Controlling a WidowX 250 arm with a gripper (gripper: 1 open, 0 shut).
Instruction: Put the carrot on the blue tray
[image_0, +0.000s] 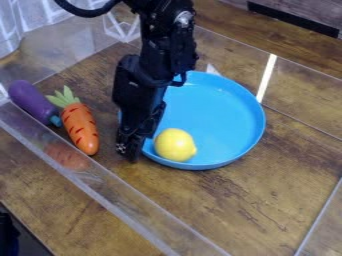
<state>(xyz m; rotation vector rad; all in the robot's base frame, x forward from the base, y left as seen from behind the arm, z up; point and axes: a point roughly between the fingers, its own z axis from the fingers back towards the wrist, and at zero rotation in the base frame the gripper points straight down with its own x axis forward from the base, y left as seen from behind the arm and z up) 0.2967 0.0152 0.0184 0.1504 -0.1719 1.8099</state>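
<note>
The single camera view looks down at an angle on a dark wooden worktop (254, 200) bounded by clear plastic walls (94, 185). The black robot arm (158, 50) comes down from the top of the frame and ends in the hand (127, 150), which points almost straight down and sits low, close to the wood. Its tip lies just off the left rim of the blue tray (227, 115) — between that rim and the carrot (80, 127). The fingers are dark against a dark body and partly hidden by the hand's own bulk, so whether they stand apart or together cannot be told; nothing is visibly gripped between them.

The carrot lies on the worktop to the left of the hand, near it but apart, not on the tray. Its orange body points toward the near edge and its green leafy top points away, up the frame. A purple eggplant (30, 98) lies just beside the carrot on its left, close to the plastic wall; the two look to be touching or nearly so.

The blue tray rests flat on the worktop to the right of the hand. A yellow lemon (175, 146) sits inside it, at its near-left part — close to the hand's tip.
</note>
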